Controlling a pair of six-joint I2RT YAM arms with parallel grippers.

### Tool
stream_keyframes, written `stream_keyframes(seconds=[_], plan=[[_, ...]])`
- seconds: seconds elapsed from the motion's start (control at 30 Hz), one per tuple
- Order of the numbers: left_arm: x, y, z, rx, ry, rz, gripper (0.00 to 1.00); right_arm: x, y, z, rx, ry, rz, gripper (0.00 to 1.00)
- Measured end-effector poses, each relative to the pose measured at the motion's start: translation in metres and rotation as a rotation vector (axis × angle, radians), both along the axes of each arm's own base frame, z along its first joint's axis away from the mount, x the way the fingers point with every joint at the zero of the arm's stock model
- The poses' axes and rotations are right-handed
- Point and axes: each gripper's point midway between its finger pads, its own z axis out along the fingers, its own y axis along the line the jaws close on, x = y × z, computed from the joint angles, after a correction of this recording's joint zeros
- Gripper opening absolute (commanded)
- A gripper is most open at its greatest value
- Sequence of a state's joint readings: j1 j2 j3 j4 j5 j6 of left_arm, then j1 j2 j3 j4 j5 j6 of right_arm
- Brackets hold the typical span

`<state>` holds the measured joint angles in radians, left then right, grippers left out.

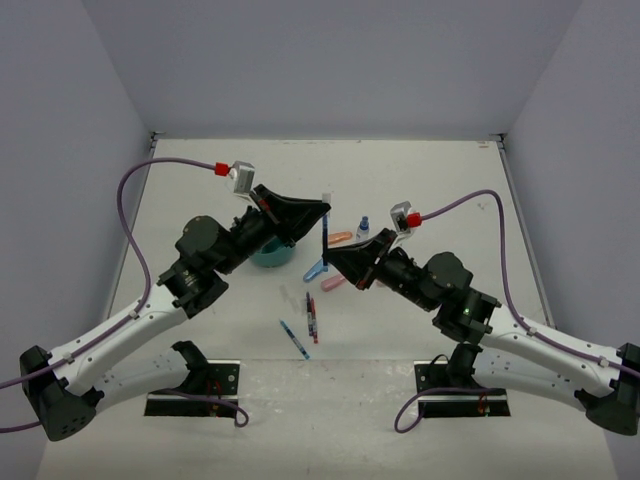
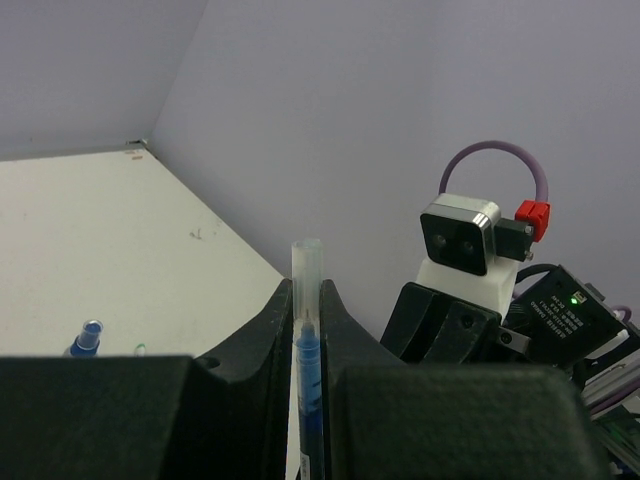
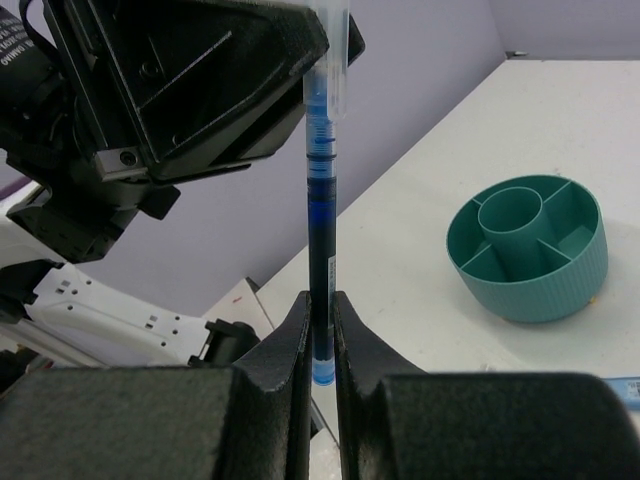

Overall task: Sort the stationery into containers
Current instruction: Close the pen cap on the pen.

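L end effector [image 2: 305,305]: clamped on blue pen [image 3: 322,200] (upright) | R end effector [image 3: 320,310]: same pen

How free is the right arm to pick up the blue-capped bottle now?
Probably not yet: the right gripper is shut on the blue pen, which the left gripper also clamps. The bottle stands uncovered nearby.

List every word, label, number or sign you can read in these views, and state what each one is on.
No text here can be read in full.
White print on the right arm housing, beside its green light: too small and blurred to read.
White print on the left arm housing, at the top left of the right wrist view: cut off and blurred.
On the blue pen and the teal organizer: no print visible.
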<state>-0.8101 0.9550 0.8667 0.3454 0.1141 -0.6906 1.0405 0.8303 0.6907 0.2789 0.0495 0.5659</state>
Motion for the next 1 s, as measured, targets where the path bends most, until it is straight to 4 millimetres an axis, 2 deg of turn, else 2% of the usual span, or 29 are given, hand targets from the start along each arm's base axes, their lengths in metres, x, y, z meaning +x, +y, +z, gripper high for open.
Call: stream_keyframes(seconds=[0.4,0.43,0.47,0.7,0.9,1.0], plan=[[-0.002,-0.001,0.003,-0.077,-0.013,-0.024,0.00,0.007,0.000,0.010,0.006,-0.027,-0.035,0.00],[-0.002,0.000,0.005,-0.085,-0.021,-0.023,0.08,0.008,0.002,0.013,-0.004,-0.039,-0.033,0.00],[-0.002,0.000,0.008,-0.093,-0.030,-0.022,0.11,0.009,0.004,0.016,-0.013,-0.057,-0.033,0.00],[-0.003,0.001,0.017,-0.087,-0.055,-0.022,0.13,0.010,0.004,0.021,-0.036,-0.109,-0.036,0.00],[-0.004,0.001,0.019,-0.068,-0.053,-0.023,0.23,0.010,0.002,0.023,-0.036,-0.119,-0.040,0.00],[-0.007,-0.001,0.010,-0.035,-0.035,-0.042,0.28,0.012,-0.002,0.031,-0.017,-0.138,-0.057,0.00]])
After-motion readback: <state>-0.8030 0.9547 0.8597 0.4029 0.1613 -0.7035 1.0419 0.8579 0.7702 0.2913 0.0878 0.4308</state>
